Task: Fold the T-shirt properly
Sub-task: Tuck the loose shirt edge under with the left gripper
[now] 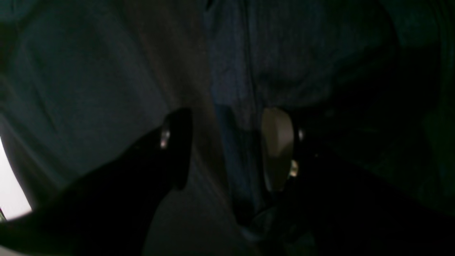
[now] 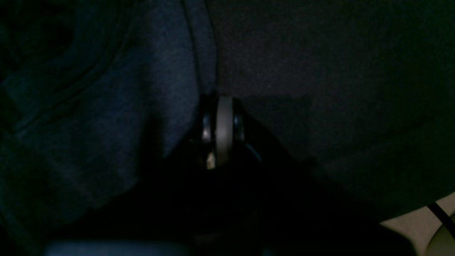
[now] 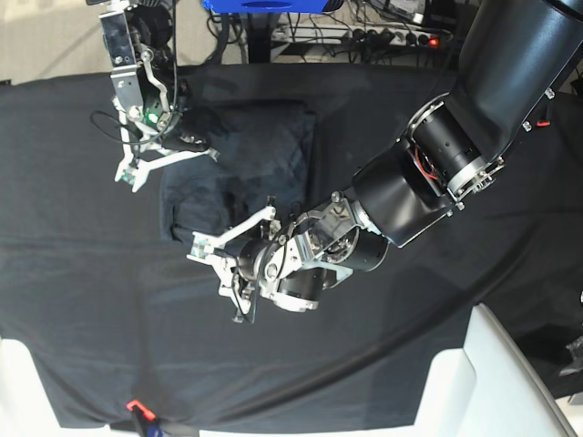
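While the T-shirt (image 3: 239, 168) already lies bunched into a rough rectangle on the black tablecloth (image 3: 437, 300), you have squaring left; your left gripper (image 1: 227, 149) gapes over a fold; your right gripper (image 2: 223, 129) is pressed together at its edge, cloth between unclear.

T-shirt (image 3: 239, 173) near edge hidden behind left gripper (image 3: 225, 264); both wrist views dim, blurred

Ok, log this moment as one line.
task: fold T-shirt | shirt: partly folded on black tablecloth | left pincer: open over shirt edge | right pincer: shut at shirt edge, grip unclear
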Action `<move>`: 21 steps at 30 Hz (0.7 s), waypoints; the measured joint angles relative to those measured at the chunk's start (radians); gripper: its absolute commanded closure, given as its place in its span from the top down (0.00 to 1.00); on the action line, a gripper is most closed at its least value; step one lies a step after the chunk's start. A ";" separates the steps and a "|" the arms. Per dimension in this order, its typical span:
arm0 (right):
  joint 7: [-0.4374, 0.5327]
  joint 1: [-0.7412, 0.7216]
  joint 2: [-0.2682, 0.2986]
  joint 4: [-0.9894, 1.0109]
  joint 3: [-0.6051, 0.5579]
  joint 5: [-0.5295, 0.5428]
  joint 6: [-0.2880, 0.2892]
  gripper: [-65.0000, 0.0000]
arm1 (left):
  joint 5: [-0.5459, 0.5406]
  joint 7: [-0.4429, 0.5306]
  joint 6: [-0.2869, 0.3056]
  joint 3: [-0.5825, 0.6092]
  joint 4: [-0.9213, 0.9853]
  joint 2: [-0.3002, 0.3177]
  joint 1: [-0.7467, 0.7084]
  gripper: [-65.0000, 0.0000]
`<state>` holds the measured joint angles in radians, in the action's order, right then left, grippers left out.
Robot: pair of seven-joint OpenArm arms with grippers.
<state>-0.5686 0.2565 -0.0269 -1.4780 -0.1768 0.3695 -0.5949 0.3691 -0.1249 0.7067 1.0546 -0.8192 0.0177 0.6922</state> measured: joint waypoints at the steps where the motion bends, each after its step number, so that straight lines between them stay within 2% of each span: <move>1: 0.000 0.001 0.000 0.000 0.000 0.000 0.000 0.00 | 0.000 0.000 0.000 0.000 -0.014 0.000 -0.002 0.46; 7: 0.002 0.002 0.000 0.000 0.000 0.000 0.001 0.00 | -0.004 -0.001 0.000 0.000 -0.068 -0.015 -0.005 0.46; 10: 0.010 0.005 0.000 0.000 0.000 -0.001 0.004 0.00 | -0.043 -0.109 0.000 0.000 -0.068 -0.008 -0.006 0.46; 12: 0.011 0.007 0.000 0.000 0.000 0.000 0.005 0.00 | -0.140 -0.130 0.001 0.000 -0.069 0.003 0.001 0.46; 16: 0.012 0.008 0.002 0.000 0.000 0.000 0.008 0.00 | -0.250 -0.171 -0.001 0.000 -0.104 0.015 0.033 0.46; 18: 0.012 0.008 0.002 -0.001 -0.002 0.000 0.008 0.00 | -0.370 -0.226 -0.003 -0.004 -0.165 0.051 0.054 0.46; 21: 0.016 0.013 0.013 -0.002 -0.005 0.003 0.016 0.00 | -0.553 -0.348 0.000 -0.102 -0.299 0.126 0.061 0.46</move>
<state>-0.5522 0.2699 -0.0139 -1.4803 -0.1818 0.3721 -0.5785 -0.1837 -0.4725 0.7067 0.9524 -1.1179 0.1440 0.7536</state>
